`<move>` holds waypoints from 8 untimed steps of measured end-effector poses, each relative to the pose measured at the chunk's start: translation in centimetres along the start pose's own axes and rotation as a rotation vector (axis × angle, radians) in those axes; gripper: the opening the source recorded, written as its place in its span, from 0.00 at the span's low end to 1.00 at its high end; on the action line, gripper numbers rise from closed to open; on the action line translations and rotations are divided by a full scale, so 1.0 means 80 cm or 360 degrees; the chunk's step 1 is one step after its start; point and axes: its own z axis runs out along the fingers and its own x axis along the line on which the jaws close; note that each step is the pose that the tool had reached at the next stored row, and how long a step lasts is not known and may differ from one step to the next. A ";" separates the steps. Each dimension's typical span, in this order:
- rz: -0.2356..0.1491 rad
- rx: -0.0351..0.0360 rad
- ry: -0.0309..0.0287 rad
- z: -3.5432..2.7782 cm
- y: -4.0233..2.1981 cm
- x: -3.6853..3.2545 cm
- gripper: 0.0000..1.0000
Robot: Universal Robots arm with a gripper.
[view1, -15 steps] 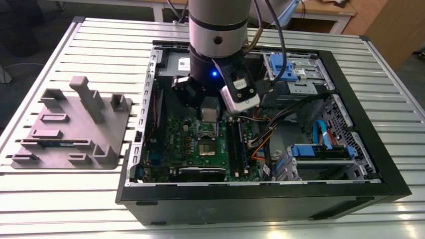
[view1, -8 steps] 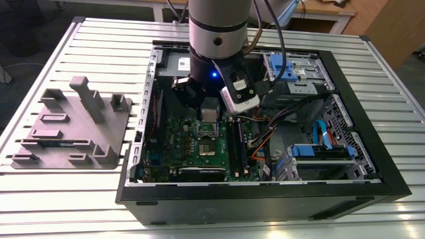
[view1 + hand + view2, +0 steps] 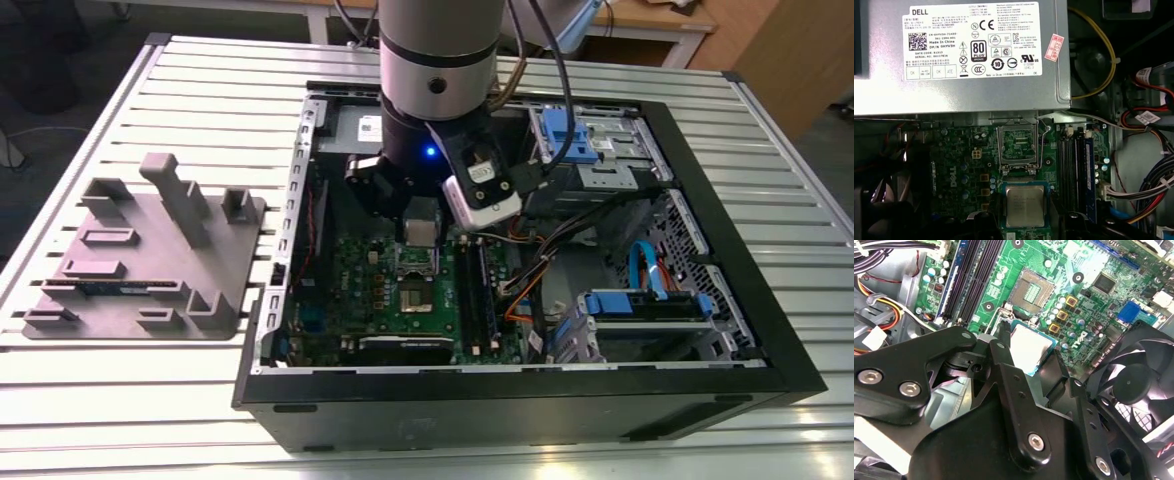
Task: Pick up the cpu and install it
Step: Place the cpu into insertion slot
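Cpu [image 3: 1025,205] in the pincer's grip, hanging over the motherboard [image 3: 954,165] just beside the open socket [image 3: 1017,145]!

Danger, as I judge it: the chip is held only by 2 thin edges, so a slight tilt or slip could bring it down crooked onto the socket's contacts and bend them. The raised metal frame at the socket's rim could also catch a corner. The gripper [image 3: 1031,357] is closed to just the chip's width. In the second wrist view its 2 black fingers [image 3: 1004,360] press opposite sides of the cpu, silvery top facing up, and they touch nothing else.
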 end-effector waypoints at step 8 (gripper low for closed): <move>0.0000 0.0000 0.00000 0.0055 -0.0001 0.0001 0.47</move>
